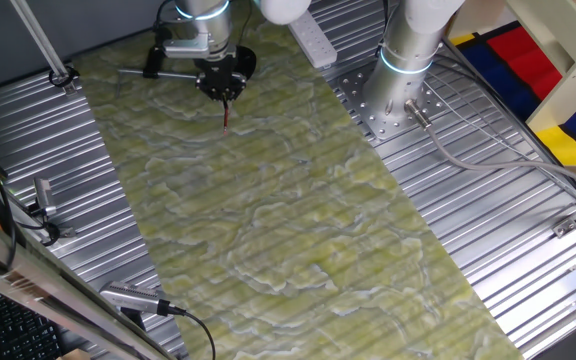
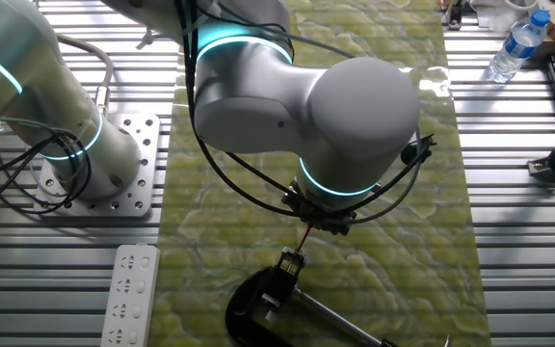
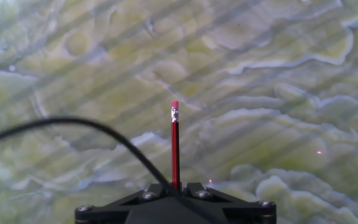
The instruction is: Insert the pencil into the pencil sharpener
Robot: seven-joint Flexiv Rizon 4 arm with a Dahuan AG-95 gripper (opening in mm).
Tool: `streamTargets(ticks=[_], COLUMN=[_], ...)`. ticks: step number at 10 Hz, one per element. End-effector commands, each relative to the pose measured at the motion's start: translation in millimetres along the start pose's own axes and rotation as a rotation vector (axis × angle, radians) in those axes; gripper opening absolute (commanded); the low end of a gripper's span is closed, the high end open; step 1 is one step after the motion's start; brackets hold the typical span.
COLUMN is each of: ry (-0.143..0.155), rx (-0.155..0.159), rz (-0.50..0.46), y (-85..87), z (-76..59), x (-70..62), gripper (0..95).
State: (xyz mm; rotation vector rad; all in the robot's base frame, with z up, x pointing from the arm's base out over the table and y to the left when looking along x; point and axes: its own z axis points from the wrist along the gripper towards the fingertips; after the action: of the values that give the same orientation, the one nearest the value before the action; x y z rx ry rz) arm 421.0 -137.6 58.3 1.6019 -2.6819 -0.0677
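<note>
My gripper (image 1: pixel 224 92) is shut on the thin red pencil (image 1: pixel 227 113), which hangs down from the fingers above the green mat. In the hand view the pencil (image 3: pixel 175 149) sticks straight out from between the closed jaws of the gripper (image 3: pixel 175 186), over bare mat. The black curved pencil sharpener (image 1: pixel 245 60) sits just behind the gripper. In the other fixed view the sharpener (image 2: pixel 244 310) lies near the mat's front edge, and the pencil (image 2: pixel 303 237) below the gripper (image 2: pixel 321 224) ends just above it, apart from it. The sharpener is out of the hand view.
A long grey metal rod (image 2: pixel 340 326) runs from the sharpener; it also shows in one fixed view (image 1: pixel 173 74). A white power strip (image 2: pixel 128 294) lies beside the mat. The arm's base (image 1: pixel 398 95) stands on the metal table. A water bottle (image 2: pixel 514 48) stands far off.
</note>
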Motion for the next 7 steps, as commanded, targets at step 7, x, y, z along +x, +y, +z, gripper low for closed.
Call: streamTargets(ticks=[7], ry=[0.003], rx=[0.003], rz=[-0.017], y=[1.2], z=[-0.9], x=[6.9], gripper=[0.0])
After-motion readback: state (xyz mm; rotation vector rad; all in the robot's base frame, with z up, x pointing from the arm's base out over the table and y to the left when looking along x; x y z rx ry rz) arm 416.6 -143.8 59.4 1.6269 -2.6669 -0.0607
